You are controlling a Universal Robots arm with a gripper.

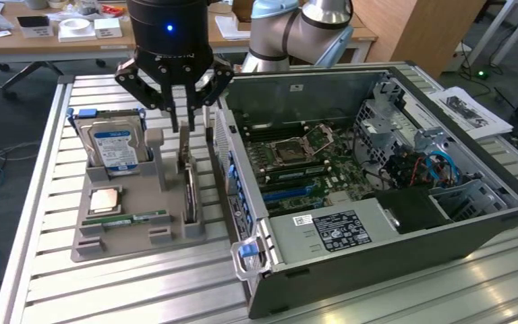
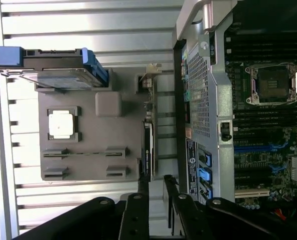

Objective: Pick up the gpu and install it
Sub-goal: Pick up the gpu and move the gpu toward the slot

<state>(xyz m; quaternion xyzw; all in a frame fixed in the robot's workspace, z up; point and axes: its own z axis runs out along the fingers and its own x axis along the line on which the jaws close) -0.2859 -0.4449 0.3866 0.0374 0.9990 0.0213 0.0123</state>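
Fingers (image 2: 133,217) hang parted above one gpu (image 1: 189,185) standing beside one hard drive (image 1: 115,150).

Slatted surface (image 1: 106,290): holder tray (image 1: 124,239) on the exterior view's left; opened computer case (image 1: 475,233) lying on its side just beside the tray, on the exterior view's right.

In the tray: hard drive (image 1: 115,150) upright in the rear slot; CPU (image 1: 104,200) flat in a recess before it; memory stick (image 1: 137,218) lying in front of the CPU; gpu (image 1: 189,192) standing on edge along the tray's case-side edge.

In the case: motherboard (image 1: 331,165) on its floor.

Over the tray: gripper (image 1: 185,127) directly above the gpu's rear end, jaws apart.
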